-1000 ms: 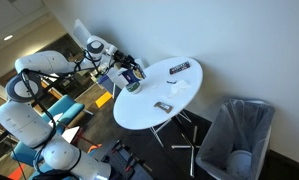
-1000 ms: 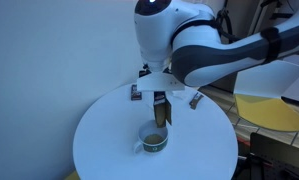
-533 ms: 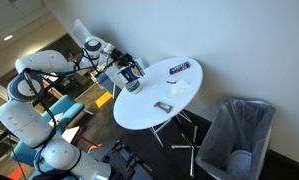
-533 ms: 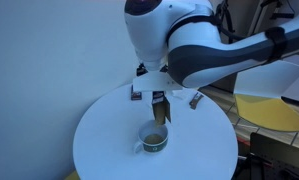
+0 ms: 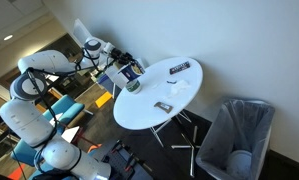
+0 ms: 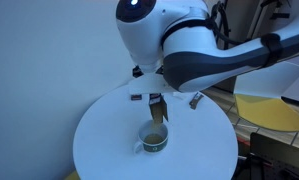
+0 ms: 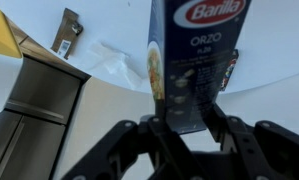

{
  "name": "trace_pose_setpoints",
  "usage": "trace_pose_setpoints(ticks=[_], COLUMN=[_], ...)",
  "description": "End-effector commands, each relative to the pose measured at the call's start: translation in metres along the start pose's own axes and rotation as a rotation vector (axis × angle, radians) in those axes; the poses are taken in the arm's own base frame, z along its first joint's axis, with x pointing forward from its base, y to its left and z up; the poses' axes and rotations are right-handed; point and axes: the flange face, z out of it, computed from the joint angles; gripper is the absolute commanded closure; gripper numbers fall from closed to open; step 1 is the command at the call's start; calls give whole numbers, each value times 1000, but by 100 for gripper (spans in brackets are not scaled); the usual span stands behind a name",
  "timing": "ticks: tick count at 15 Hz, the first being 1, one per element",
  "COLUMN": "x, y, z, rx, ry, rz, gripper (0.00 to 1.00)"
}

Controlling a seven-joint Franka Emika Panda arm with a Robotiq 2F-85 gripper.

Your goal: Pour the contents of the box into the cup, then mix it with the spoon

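Observation:
My gripper [image 7: 186, 125] is shut on the box [image 7: 194, 55], a narrow dark blue Barilla orzo box. In an exterior view the box [image 6: 159, 108] hangs tilted just above the squat grey-green cup [image 6: 153, 139], which stands on the round white table [image 6: 109, 140]. In an exterior view the box [image 5: 132, 72] and the cup [image 5: 133, 86] sit at the table's near-left edge. I see no spoon that I can name for sure.
A long flat dark packet [image 5: 180, 68] lies at the table's far side, a small dark item [image 5: 161, 107] near the front edge. A small brown packet [image 7: 66, 31] and clear wrapper [image 7: 114, 62] lie on the table. A grey bin [image 5: 234, 135] stands beside it.
The arm's upper body has swung left in an exterior view, and the box has tipped slightly over the cup. The cup has not moved.

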Motion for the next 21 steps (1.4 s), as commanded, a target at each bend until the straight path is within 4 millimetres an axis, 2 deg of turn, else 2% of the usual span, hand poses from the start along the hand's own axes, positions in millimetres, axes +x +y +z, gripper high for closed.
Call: trace_pose_setpoints(ticks=[1, 11, 21], x=[0, -7, 7], y=[-9, -14, -1], z=[-8, -12, 7], rx=[-14, -10, -20], ry=[45, 65, -78], rz=[27, 26, 76], gripper=[81, 81, 81])
